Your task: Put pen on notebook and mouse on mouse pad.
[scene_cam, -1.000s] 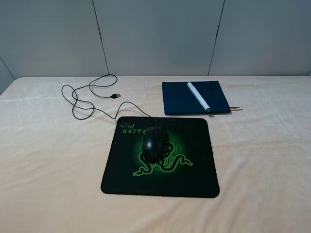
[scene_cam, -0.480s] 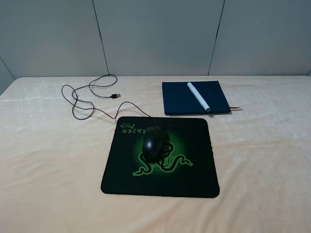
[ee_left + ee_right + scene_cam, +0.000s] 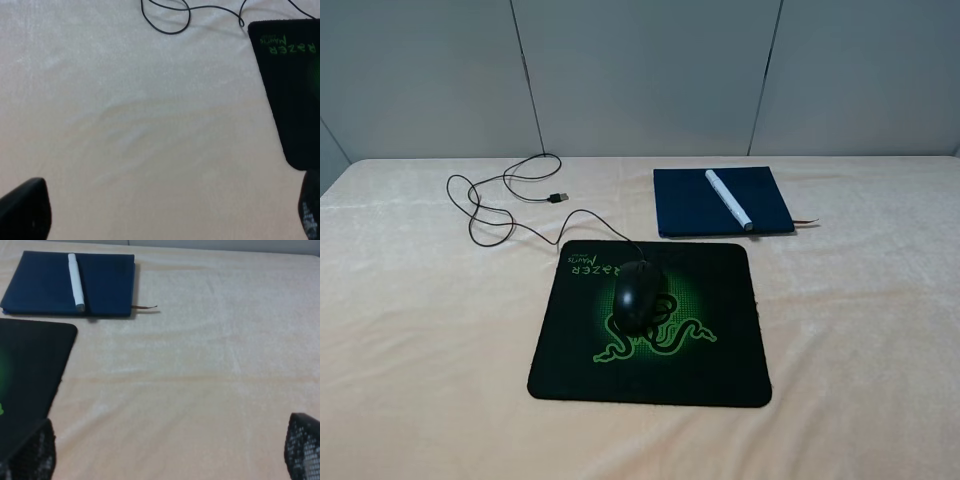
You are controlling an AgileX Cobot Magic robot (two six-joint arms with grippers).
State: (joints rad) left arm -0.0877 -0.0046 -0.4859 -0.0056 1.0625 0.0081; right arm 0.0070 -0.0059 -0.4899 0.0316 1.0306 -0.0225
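Both grippers hang wide open with nothing between their fingers: the left gripper (image 3: 165, 210) shows one dark fingertip (image 3: 25, 210) at each lower corner of its wrist view, over bare cloth just beside the mouse pad's (image 3: 655, 325) near-left edge, and the right gripper (image 3: 170, 452) shows mesh-textured fingertips (image 3: 302, 445) likewise spread, above open cloth beside the pad's right edge. Neither arm appears in the high view. The table (image 3: 410, 350), covered in pale peach cloth, lies open on both sides and along the front, with a grey panelled wall behind its far edge. The mouse (image 3: 636, 296) sits on the mouse pad, slightly left of its middle, over the green snake logo. Its cable (image 3: 505, 215) runs off the pad's far edge and loops across the cloth to the far left, ending in a USB plug (image 3: 558, 198). The notebook (image 3: 720, 201) lies just beyond the pad's far-right corner, its ribbon (image 3: 808, 221) sticking out at the right. The pen (image 3: 728, 199) rests diagonally on the notebook. Green lettering near the pad's far-left corner reads "RAZER", upside down from the camera; the smaller word above it is too small to read.
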